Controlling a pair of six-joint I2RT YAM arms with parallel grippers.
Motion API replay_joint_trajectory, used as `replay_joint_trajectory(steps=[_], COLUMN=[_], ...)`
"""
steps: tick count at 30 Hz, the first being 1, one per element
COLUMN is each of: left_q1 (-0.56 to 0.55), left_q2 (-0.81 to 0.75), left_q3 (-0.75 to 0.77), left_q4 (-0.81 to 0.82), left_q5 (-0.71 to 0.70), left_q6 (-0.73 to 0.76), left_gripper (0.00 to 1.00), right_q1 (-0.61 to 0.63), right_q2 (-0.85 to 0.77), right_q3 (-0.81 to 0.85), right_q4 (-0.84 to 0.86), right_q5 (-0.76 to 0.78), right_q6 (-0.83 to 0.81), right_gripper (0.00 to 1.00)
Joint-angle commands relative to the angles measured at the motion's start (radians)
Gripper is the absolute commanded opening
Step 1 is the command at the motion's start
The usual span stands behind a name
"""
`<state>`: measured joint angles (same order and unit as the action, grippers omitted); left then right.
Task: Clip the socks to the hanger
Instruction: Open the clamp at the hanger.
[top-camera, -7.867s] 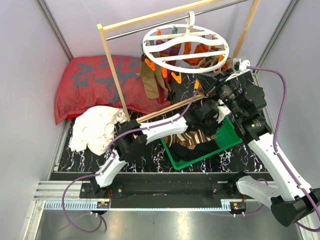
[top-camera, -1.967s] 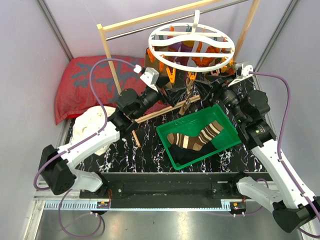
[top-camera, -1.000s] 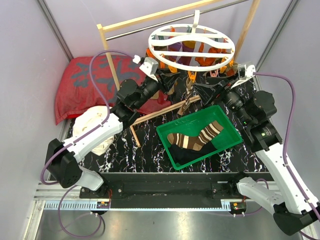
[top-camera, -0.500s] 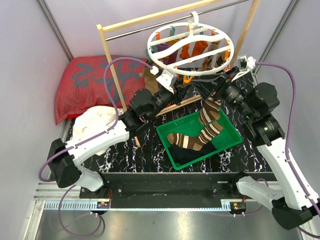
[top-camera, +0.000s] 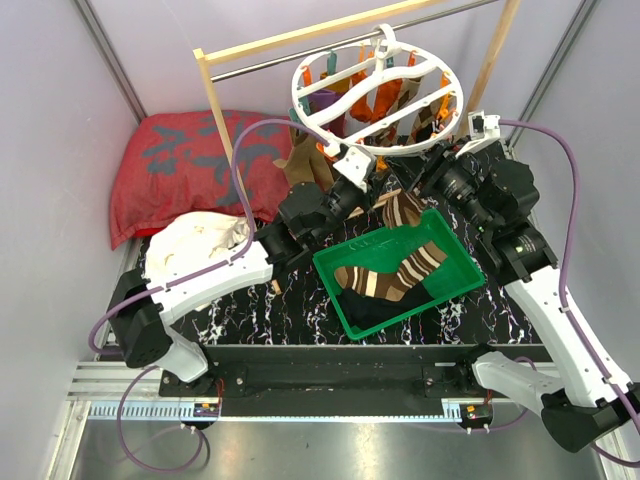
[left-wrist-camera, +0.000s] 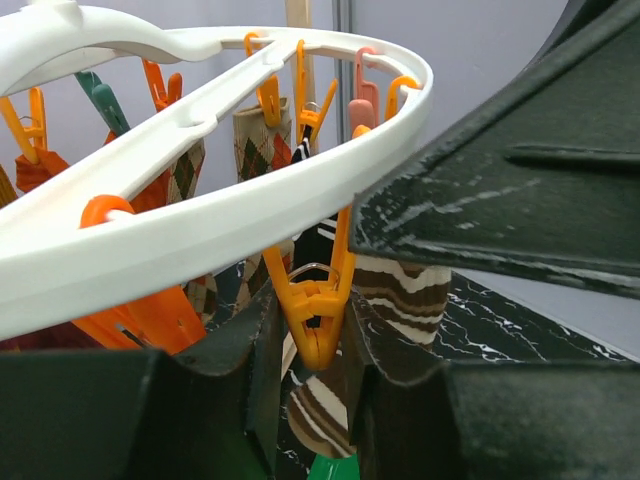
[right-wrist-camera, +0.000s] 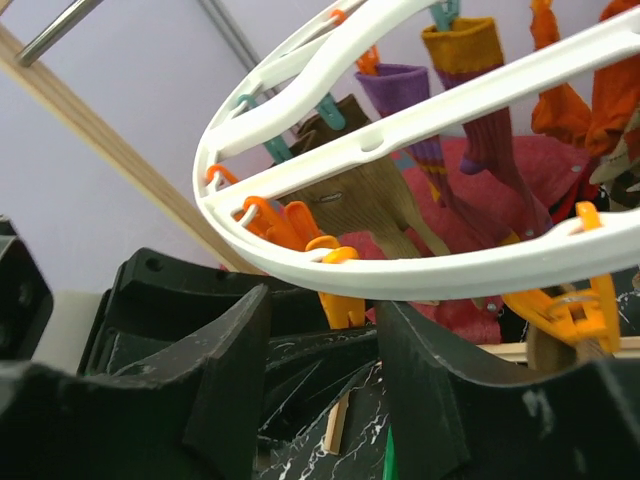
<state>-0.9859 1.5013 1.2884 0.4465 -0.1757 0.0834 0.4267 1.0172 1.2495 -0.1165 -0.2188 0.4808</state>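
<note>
In the top view, a red pillow (top-camera: 185, 165) lies at 10 o'clock on the table, with a white cloth (top-camera: 195, 250) bunched just at its 6 o'clock. A pale wooden frame (top-camera: 222, 130) rises between the pillow and the middle of the scene.

The left arm reaches from 8 o'clock up toward the centre. In the left wrist view, the left gripper (left-wrist-camera: 314, 345) has its jaws a little apart, with one orange clip (left-wrist-camera: 315, 315) hanging in the narrow gap. I cannot tell whether the fingers (left-wrist-camera: 250, 370) pinch it.

The hanger (right-wrist-camera: 430, 270) hangs at 12 o'clock in the top view, tilted so its near rim dips toward the grippers. Socks hang from its clips:
- a brown argyle sock (left-wrist-camera: 255, 140)
- a tan-brown sock (right-wrist-camera: 350, 195)
- a purple sock (right-wrist-camera: 398, 85)

A brown-and-cream striped sock (top-camera: 402, 210) dangles just below the near rim. What holds its top is hidden.

A green bin (top-camera: 430, 306) sits near the centre, just toward 4 o'clock, with a second striped sock (top-camera: 385, 282) lying flat inside over dark fabric.

The right arm comes in from 5 o'clock. The right gripper (right-wrist-camera: 325, 330) has its jaws partly open just under the ring, with the same orange clip (right-wrist-camera: 340, 305) showing in the gap.
</note>
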Motion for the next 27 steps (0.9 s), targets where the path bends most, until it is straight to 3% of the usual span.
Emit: replay_joint_trajectory(steps=[1, 15, 27], left_q1=[-0.026, -0.046, -0.043], left_q2=[0.017, 0.02, -0.029], left_q3=[0.04, 0.046, 0.023], left_q4=[0.037, 0.012, -0.025], left_q5=[-0.018, -0.025, -0.005], left_q6=[0.053, 0.09, 0.075], left_gripper=[0.11, 0.15, 0.44], right_q1=[0.006, 0.006, 0.004], right_q2=[0.007, 0.049, 0.047], right_q3=[-0.009, -0.025, -0.042], right_q4=[0.081, 0.1, 0.095], right_q5=[0.108, 0.154, 0.141], right_q6=[0.03, 0.03, -0.004], right_gripper=[0.52, 0.38, 0.16])
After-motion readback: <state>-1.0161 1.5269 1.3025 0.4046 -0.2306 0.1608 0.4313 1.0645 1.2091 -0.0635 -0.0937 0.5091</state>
